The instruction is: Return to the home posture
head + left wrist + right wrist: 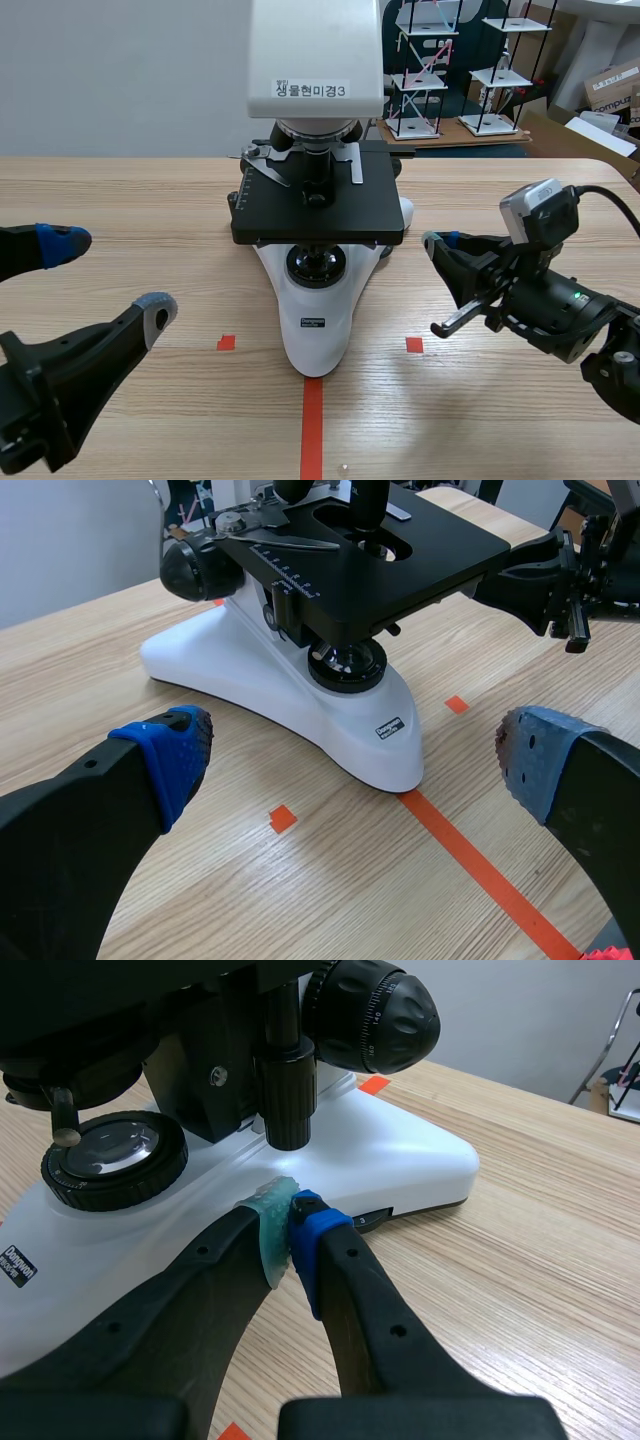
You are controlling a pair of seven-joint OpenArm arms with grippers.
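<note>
Left gripper [108, 278]: nearest item, low at the left side of the table [120, 190]; spread wide, clasping nothing; well apart from the microscope [318, 330].
Left pads: blue [60, 243] on the far finger, grey [155, 312] on the near finger in the scene view; dotted texture clearest in the left wrist view.
Tape marks: orange-red line [312, 430] ending at the nose of the white base; one small square [226, 343] on each side of it.
Right gripper [290, 1226]: low at the right, pointed inward at the microscope's side; closed on nothing, green and blue pads pressed together. Plain in the right wrist view, only a side profile in the scene view.
Right tip against base: just beside the base's edge, below the focus knob [375, 1015]; contact not resolvable.
Wrist camera [540, 210]: silver, mounted atop the right arm; seen in the scene view only.
Illuminator lens [318, 265]: set in the base under the stage; visible in all three views.
Stage [318, 205]: black, flat; ruled scale along one edge readable in the left wrist view.
Head [315, 50]: white, labelled, numeral 3 at the label's end; scene view only.
Background: white shelf-like frames [420, 70] and cardboard boxes [610, 90] beyond the table's far edge.
</note>
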